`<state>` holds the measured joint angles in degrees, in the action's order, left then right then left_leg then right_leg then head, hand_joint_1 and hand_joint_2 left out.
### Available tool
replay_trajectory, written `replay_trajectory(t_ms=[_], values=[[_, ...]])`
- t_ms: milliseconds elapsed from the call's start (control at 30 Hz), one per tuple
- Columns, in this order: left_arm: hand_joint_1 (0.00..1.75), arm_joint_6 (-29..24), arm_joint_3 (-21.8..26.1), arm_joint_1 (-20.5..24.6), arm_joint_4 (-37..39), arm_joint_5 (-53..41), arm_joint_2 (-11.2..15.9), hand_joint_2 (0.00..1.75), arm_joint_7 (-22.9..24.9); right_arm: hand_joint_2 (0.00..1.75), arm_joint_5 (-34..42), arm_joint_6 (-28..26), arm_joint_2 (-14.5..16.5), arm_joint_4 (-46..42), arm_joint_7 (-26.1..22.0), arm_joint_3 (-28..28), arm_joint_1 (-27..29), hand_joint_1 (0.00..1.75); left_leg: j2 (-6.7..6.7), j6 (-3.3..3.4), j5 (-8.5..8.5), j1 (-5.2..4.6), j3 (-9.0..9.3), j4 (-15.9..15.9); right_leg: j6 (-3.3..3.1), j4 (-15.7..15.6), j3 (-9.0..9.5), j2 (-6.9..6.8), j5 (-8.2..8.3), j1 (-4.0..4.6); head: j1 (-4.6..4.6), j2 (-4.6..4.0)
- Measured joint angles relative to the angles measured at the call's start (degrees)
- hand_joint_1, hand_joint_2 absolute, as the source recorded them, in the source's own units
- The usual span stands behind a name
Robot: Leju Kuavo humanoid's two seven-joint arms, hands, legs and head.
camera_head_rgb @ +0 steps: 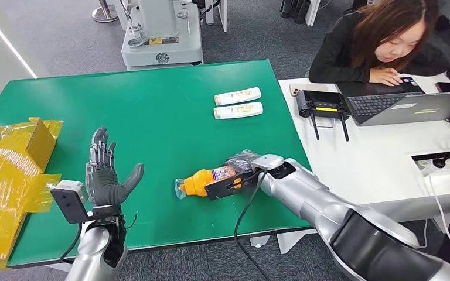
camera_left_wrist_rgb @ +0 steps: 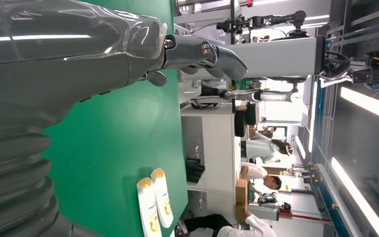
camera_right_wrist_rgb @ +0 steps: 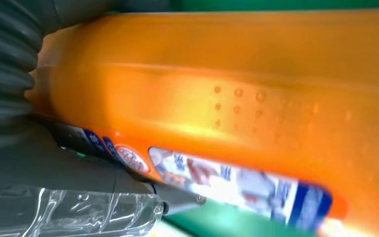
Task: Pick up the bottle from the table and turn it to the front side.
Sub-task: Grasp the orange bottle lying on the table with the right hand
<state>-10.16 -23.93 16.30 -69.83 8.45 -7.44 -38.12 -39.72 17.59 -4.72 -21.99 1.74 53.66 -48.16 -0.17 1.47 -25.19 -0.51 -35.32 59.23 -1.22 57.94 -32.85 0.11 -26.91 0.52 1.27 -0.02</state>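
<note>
My right hand (camera_head_rgb: 245, 163) wraps the label end of the orange plastic bottle (camera_head_rgb: 202, 181), which lies on its side on the green table (camera_head_rgb: 152, 117), clear cap pointing toward my left hand (camera_head_rgb: 104, 175). Left hand hovers open, fingers spread, holding nothing, well apart from the bottle.

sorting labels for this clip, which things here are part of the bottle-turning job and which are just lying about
Part of the job:
- orange bottle, lying on its side on the green table
- right hand, closed on the bottle
- left hand, open, holding nothing

Just lying about:
- two white tubes, side by side
- yellow box at the table's left edge
- laptop and black router on the white desk
</note>
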Motion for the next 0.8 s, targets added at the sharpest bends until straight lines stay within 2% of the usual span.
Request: replay_trajectory(t_ms=[100, 167, 533, 600, 700, 800], values=[[0.0, 0.0, 0.7, -1.0, -0.3, -0.6, 0.2, 1.75, -0.4, 1.75, 2.9, -6.4, -0.6, -0.6, -1.4, -0.8, 2.0, 1.75, 0.08, -0.02, -0.02, 0.01, 0.11, 0.0, 0.0, 0.0, 0.09, 0.07, 0.0, 0.01, -0.01, 0.0], [0.0, 0.1, 1.0, -1.5, -0.5, -0.9, 0.4, 1.75, -0.6, 1.75, 3.9, -8.7, -1.0, -1.2, -1.9, -1.4, 3.1, 1.75, 0.09, -0.02, -0.02, 0.01, 0.16, 0.0, 0.0, 0.0, 0.15, 0.06, 0.0, 0.02, -0.01, 0.0], [0.0, -0.4, 1.5, -2.0, -1.0, -1.5, 0.9, 1.75, -0.6, 1.75, 4.9, -12.5, -2.1, -4.0, -2.4, -3.5, 6.0, 1.75, 0.05, -0.01, -0.02, 0.02, 0.34, 0.0, 0.01, 0.0, 0.35, 0.01, 0.0, 0.02, -0.01, 0.0], [0.0, -0.8, 1.5, -2.2, -1.4, -1.7, 0.9, 1.75, -0.3, 1.75, 7.7, -14.6, -2.5, -5.3, -4.2, -4.7, 7.5, 1.75, 0.05, -0.01, -0.03, 0.04, 0.35, 0.0, 0.01, -0.1, 0.38, 0.01, 0.0, 0.04, 0.01, 0.0], [0.0, -1.6, 1.5, -2.5, -2.3, -2.3, 0.9, 1.75, 0.2, 1.75, 14.8, -18.2, -2.9, -9.2, -9.0, -9.4, 11.5, 1.75, 0.12, -0.03, -0.07, 0.05, 0.39, 0.0, 0.01, -0.1, 0.42, 0.09, 0.0, 0.06, 0.0, 0.0], [0.0, -1.8, 1.6, -2.5, -3.0, -2.6, 0.9, 1.75, 0.5, 1.75, 18.8, -20.8, -3.0, -13.9, -11.7, -13.5, 16.2, 1.75, 0.11, -0.05, -0.1, 0.06, 0.4, 0.0, 0.02, -0.1, 0.42, 0.09, -0.02, 0.07, -0.01, 0.0]])
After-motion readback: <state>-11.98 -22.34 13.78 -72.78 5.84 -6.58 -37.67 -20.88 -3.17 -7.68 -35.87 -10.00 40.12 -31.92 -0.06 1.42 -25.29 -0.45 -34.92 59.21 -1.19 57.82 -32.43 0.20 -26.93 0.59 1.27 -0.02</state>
